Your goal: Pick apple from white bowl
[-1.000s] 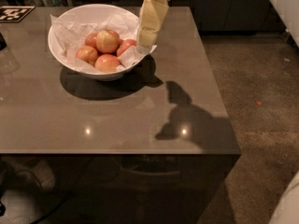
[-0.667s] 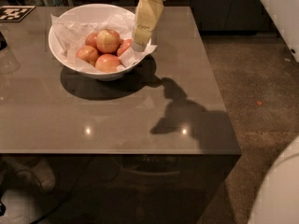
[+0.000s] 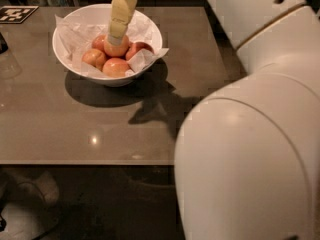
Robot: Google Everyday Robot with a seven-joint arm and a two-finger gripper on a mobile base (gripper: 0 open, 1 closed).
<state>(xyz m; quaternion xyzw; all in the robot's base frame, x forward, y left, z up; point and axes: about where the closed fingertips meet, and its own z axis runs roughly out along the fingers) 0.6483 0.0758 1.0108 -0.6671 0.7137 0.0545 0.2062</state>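
Now gripper (image 3: 115, 37) is over apple (image 3: 118, 48) in bowl (image 3: 107, 79); grip state can't tell. Off-centre contact may roll it away.

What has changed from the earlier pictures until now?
The gripper moved from the right rim of the white bowl to its middle, still above the apples. The arm's white body came into view at the right. The bowl and other apples stayed in place.

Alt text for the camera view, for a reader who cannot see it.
The gripper is over the white bowl, above the largest apple, with four smaller apples beside it on crumpled paper. The bowl stands on a brown table; the robot's white arm fills the right foreground.
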